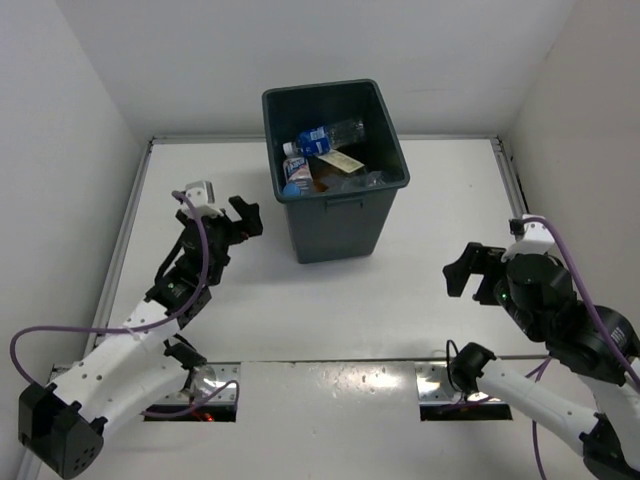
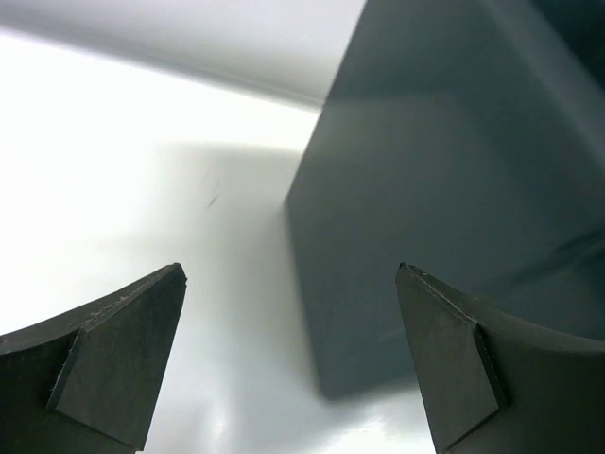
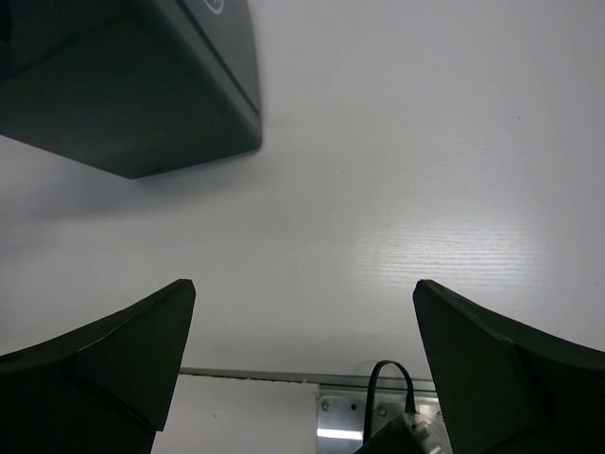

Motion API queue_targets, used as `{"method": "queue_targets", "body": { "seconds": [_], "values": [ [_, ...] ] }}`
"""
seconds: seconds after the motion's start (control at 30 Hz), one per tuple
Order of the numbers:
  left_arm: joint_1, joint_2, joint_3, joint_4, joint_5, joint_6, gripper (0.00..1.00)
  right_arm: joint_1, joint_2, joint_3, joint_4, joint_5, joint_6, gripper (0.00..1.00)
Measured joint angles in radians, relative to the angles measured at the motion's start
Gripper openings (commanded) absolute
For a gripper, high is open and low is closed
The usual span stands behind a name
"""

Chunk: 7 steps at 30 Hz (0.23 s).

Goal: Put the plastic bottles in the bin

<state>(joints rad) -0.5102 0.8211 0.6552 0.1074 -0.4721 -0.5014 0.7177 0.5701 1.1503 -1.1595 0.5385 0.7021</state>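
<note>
The dark grey-green bin [image 1: 335, 225] stands upright at the middle back of the white table. Several plastic bottles [image 1: 325, 138] with blue labels lie inside it. My left gripper [image 1: 240, 218] is open and empty, just left of the bin; the left wrist view shows the bin's wall [image 2: 454, 189] close ahead between the fingers [image 2: 123, 350]. My right gripper [image 1: 465, 272] is open and empty, to the right of the bin and nearer me. The right wrist view shows the bin's lower corner [image 3: 132, 104] at top left.
White walls enclose the table on the left, back and right. Metal mounting plates [image 1: 440, 385] and a seam run along the near edge by the arm bases. A black cable [image 3: 388, 374] loops near the right base.
</note>
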Motion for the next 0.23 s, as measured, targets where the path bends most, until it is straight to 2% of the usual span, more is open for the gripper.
{"method": "queue_targets", "body": {
  "seconds": [0.23],
  "values": [
    [0.000,-0.090,-0.141,-0.003,-0.025,-0.001,1.00,0.000,0.000,-0.014,0.001,-0.006,0.000,1.00]
  ]
}}
